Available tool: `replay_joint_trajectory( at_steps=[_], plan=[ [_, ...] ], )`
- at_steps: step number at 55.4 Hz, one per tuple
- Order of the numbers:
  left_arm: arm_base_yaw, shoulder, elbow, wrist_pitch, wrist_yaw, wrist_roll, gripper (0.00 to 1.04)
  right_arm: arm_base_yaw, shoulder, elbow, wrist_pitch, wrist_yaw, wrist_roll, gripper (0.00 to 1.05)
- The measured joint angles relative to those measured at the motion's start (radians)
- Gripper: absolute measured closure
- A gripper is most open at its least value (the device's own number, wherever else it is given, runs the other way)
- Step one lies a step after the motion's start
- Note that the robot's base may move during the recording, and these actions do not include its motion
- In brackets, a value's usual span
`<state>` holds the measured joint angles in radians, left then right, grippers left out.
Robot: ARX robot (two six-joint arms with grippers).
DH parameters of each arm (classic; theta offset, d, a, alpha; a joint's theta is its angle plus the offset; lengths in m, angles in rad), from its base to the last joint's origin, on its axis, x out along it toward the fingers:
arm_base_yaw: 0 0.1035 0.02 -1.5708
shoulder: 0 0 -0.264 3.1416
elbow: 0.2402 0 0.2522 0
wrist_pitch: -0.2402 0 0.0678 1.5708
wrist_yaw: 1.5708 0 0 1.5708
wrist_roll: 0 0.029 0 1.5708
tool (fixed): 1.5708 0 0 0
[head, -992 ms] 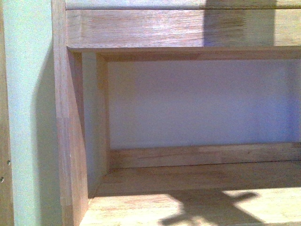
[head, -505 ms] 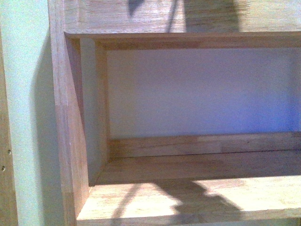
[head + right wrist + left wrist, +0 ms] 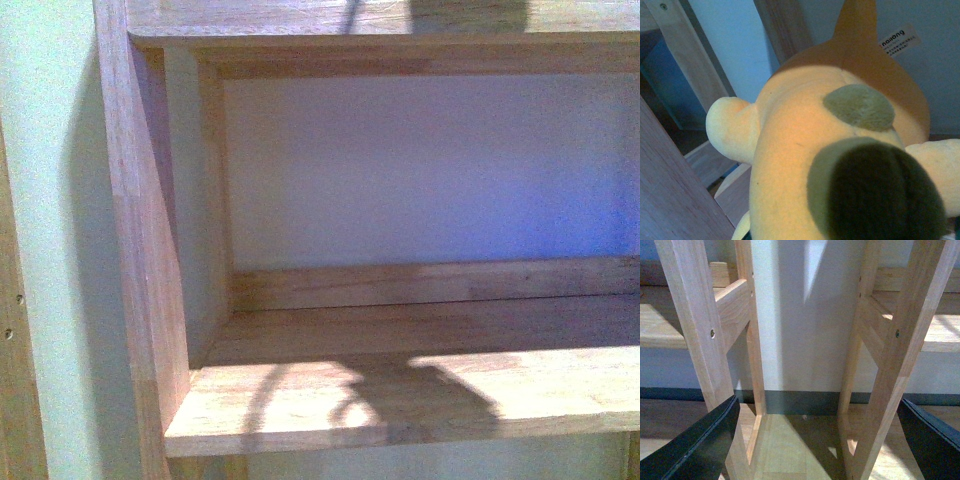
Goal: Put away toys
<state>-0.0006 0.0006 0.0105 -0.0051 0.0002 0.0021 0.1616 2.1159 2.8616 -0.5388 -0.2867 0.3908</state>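
Note:
The plush animal [image 3: 805, 150] fills the right wrist view: orange-yellow body, paler cream limbs, a grey-green patch, a dark round patch and a white label. My right gripper is shut on it, and its fingers are hidden behind the plush. My left gripper [image 3: 815, 450] is open and empty, with its dark fingers [image 3: 695, 445] spread wide low near the floor. It faces the wooden legs [image 3: 700, 330] of the shelf units. Neither gripper shows in the front view.
A wooden shelf compartment [image 3: 420, 390] stands right in front, with a white back panel, a left side wall [image 3: 140, 250] and a board above. A shadow lies on its bottom board. Pale wall is at the left. In the left wrist view are the floor [image 3: 790, 450] and a dark baseboard.
In the front view the shelf has slid upward in the picture, and the bottom board's front edge now shows. The shadow on the board has shifted and changed shape.

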Motion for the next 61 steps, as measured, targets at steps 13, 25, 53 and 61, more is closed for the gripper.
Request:
replay_joint_trajectory(
  at_steps=[13, 25, 53, 61],
  plan=[
    [0.000, 0.000, 0.000, 0.000, 0.000, 0.000, 0.06, 0.003, 0.035, 0.025, -0.002, -0.021, 0.075, 0.86],
    [0.000, 0.000, 0.000, 0.000, 0.000, 0.000, 0.06, 0.011, -0.051, -0.235, 0.133, -0.021, 0.141, 0.86],
    [0.000, 0.000, 0.000, 0.000, 0.000, 0.000, 0.06, 0.018, -0.040, -0.237, 0.170, -0.089, 0.214, 0.86],
    [0.000, 0.000, 0.000, 0.000, 0.000, 0.000, 0.06, 0.023, -0.016, -0.196, 0.152, -0.084, 0.216, 0.76]
  ],
)
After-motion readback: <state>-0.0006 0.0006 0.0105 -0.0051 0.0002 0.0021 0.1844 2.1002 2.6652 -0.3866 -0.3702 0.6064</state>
